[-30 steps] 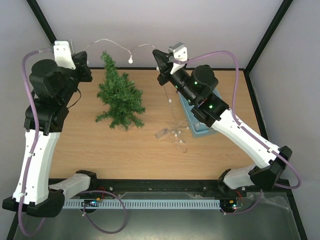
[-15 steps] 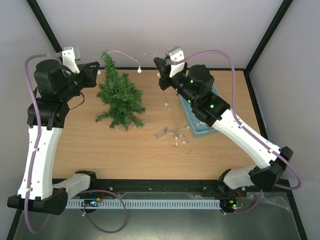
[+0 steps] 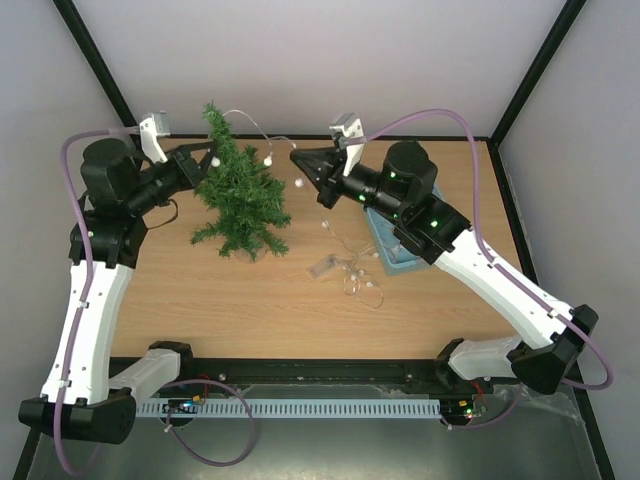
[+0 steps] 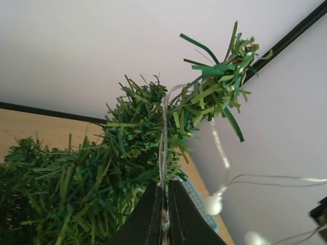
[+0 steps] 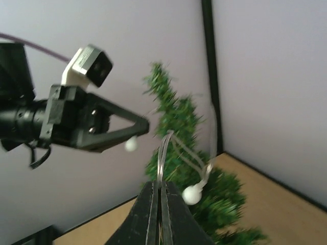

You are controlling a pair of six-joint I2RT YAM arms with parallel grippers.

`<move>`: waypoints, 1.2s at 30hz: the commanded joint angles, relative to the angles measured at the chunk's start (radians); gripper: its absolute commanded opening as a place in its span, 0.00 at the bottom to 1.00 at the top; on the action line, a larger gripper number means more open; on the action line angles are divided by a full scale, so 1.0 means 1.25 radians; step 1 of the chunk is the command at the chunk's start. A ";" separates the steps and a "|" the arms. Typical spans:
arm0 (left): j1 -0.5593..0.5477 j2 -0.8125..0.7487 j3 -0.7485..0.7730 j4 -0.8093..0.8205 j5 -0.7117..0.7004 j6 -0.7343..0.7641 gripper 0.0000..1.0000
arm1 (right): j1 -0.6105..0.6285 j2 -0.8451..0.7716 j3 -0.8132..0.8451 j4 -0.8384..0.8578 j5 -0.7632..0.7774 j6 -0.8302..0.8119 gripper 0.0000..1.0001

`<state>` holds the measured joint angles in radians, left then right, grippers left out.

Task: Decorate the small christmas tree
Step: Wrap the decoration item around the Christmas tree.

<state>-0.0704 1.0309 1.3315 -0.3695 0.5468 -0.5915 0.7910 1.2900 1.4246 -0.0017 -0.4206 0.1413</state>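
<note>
The small christmas tree (image 3: 238, 190) stands upright at the back left of the wooden table (image 3: 200, 290). A thin clear wire with white bulbs, a light string (image 3: 250, 118), arcs over the tree's top between both grippers. My left gripper (image 3: 213, 160) is against the tree's left upper branches, shut on the wire (image 4: 163, 148), with the needles (image 4: 102, 173) right in front of its tips (image 4: 164, 186). Just right of the tree, my right gripper (image 3: 296, 156) is shut on the wire (image 5: 162, 153) too. A bulb (image 5: 191, 194) hangs beside its tips (image 5: 157, 185).
The rest of the light string lies tangled on the table (image 3: 355, 275) with a small clear battery box (image 3: 322, 265). A light blue tray (image 3: 395, 250) sits under my right arm. Black frame posts and grey walls close in the back.
Both grippers came inward and down toward the tree, the left moving right and the right moving left. The wire span between them now drapes over the treetop.
</note>
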 commanded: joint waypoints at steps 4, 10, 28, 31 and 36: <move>0.007 -0.029 -0.081 0.132 0.092 -0.059 0.06 | 0.001 -0.020 -0.079 0.147 -0.235 0.171 0.02; 0.011 -0.041 -0.129 0.168 0.113 -0.083 0.08 | 0.008 -0.004 -0.091 0.176 -0.278 0.221 0.02; -0.020 -0.106 -0.068 -0.097 -0.064 0.135 0.67 | 0.060 0.016 -0.135 0.146 -0.260 0.276 0.02; -0.044 -0.127 -0.071 -0.132 -0.116 0.168 0.71 | 0.064 0.030 -0.122 0.133 -0.261 0.274 0.02; -0.055 -0.164 -0.123 -0.097 -0.069 0.187 0.72 | 0.078 0.044 -0.112 0.164 -0.272 0.300 0.02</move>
<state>-0.1322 0.8619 1.2098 -0.4938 0.4404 -0.4091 0.8734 1.3300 1.2602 0.1516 -0.7536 0.4915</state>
